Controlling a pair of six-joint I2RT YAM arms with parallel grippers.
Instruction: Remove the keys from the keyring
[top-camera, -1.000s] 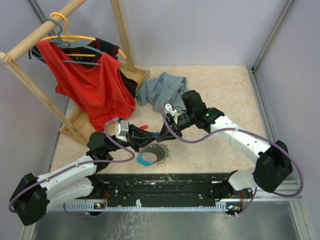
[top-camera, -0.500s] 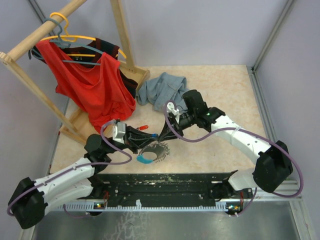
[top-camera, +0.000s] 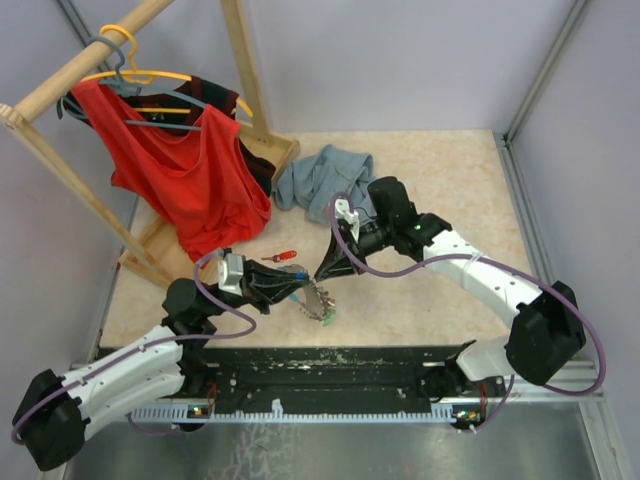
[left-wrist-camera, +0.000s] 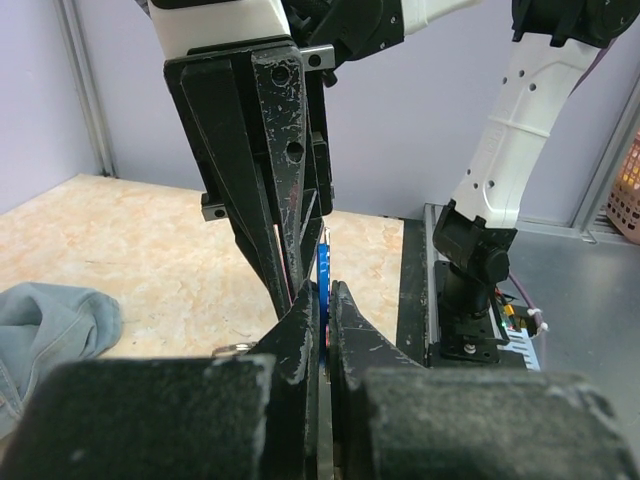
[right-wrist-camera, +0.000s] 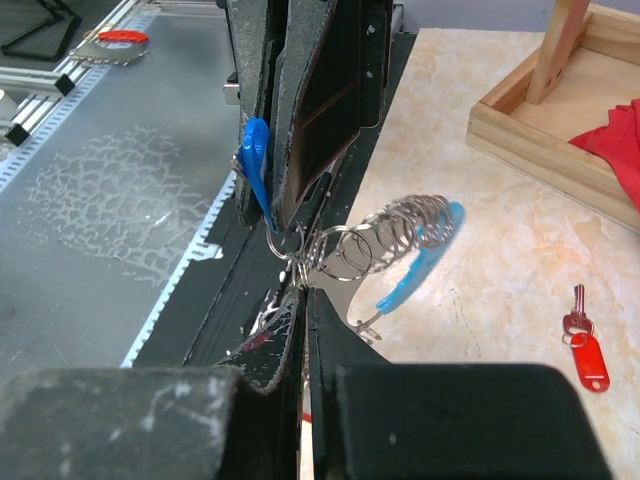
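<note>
Above the near edge of the desk, the left claw pinches the blue key. The right claw pinches the keyring, ready to pull them apart. A red key lies loose.

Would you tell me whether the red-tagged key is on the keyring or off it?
Off: the red-tagged key lies on the table, apart from the lifted keyring.

Open tabletop is stretching across the right rear. A rack, red shirt and cloth are crowding the left rear, and a red key is lying mid-table.
</note>
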